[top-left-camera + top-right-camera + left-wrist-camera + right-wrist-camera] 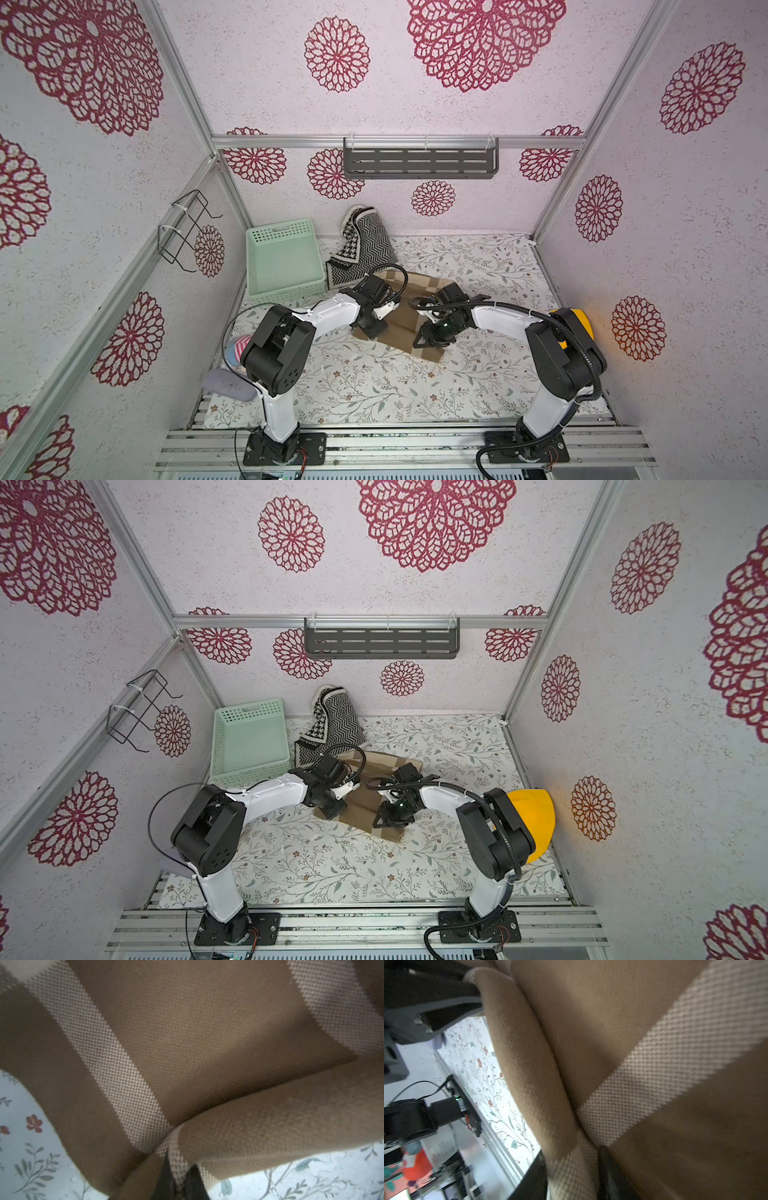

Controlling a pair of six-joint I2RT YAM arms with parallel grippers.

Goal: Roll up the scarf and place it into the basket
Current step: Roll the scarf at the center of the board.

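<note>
My left fingers (164,1186) pinch a fold of the tan scarf (400,330), which lies on the bench (374,386) outside the mint basket (286,291). My right fingers (533,1180) flank its edge; whether they grip, I cannot tell.

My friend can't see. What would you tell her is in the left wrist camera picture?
A brown scarf with pale dotted stripes fills nearly the whole picture, one edge folded over. The left pincer is shut on that fold, and a flowery tablecloth shows beside the scarf.
</note>
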